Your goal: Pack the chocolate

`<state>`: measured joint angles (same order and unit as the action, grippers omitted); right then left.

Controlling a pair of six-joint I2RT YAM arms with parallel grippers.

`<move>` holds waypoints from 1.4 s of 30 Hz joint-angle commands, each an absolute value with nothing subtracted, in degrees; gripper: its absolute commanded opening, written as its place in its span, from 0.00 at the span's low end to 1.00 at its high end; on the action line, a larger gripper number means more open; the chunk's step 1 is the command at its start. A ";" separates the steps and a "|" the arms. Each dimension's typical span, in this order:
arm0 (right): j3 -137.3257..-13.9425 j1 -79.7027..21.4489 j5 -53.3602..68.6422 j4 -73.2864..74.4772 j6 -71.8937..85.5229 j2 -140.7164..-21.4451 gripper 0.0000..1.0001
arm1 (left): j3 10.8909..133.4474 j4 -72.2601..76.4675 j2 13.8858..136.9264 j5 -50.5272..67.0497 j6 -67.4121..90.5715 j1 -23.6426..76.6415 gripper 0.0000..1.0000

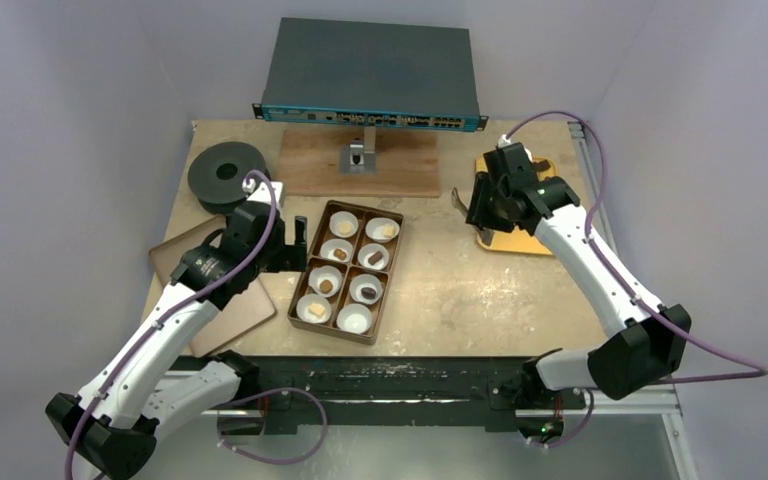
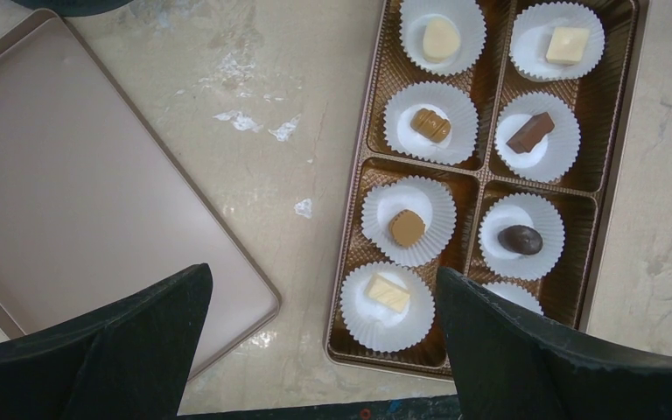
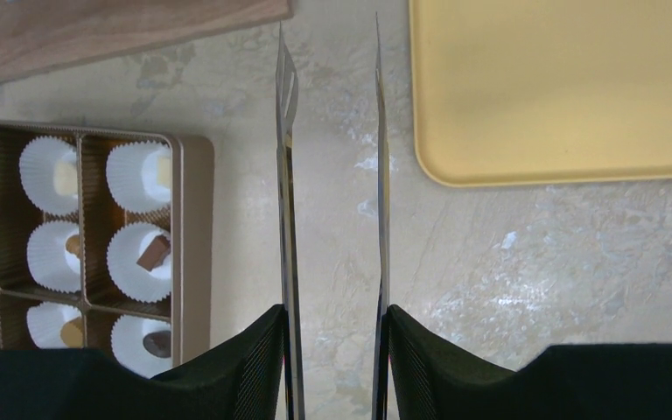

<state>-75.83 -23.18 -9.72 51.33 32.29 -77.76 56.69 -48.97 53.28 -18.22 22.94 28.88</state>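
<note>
A brown box (image 2: pixel 488 96) with four compartments lies at the centre of the tabletop (image 1: pixel 480 290), its long side running roughly from 12 to 6 o'clock. Each compartment holds two white paper cups (image 2: pixel 385 206). The chocolate (image 2: pixel 529 133) sits in seven of these cups, one piece to a cup: cream pieces in both far cups and in the near-left one, tan pieces in the two middle cups on the left, and a dark bar and a dark round piece in the middle cups on the right. In the top view the eighth cup (image 1: pixel 355 319), at the near-right corner, looks empty.

The left gripper (image 2: pixel 322 280) hangs beside the box's left side with its fingers spread wide and nothing between them. At its 9 o'clock lies a flat brown tray (image 2: pixel 70 175).

The right gripper (image 3: pixel 335 315) is at about 2 o'clock from the box, well apart from it. Its fingers clamp a pair of metal tongs (image 3: pixel 285 175), one blade pressed against each finger's inner face. The blade tips stand apart above bare tabletop, beside the corner of a yellow tray (image 3: pixel 560 87).
</note>
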 commanded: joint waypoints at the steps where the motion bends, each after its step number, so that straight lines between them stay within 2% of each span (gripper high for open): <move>1: -80.59 -20.36 -11.83 49.70 31.18 -77.47 0.47 | 58.01 -48.36 52.43 -16.59 22.19 28.48 1.00; 18: -78.92 -10.17 -8.82 43.33 29.91 -78.29 0.47 | 57.96 -47.50 51.96 -13.61 22.41 28.48 1.00; 31: -79.73 -2.56 -7.84 37.05 28.85 -87.51 0.47 | 57.77 -47.55 52.89 -13.18 22.32 28.47 1.00; 42: -78.83 -0.22 -8.51 34.40 27.60 -93.86 0.45 | 57.80 -47.33 53.95 -12.92 22.35 28.45 1.00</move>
<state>-78.61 -0.32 -8.01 37.52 28.97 -92.33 56.69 -48.88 53.76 -13.39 22.94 28.88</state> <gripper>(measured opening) 0.465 0.998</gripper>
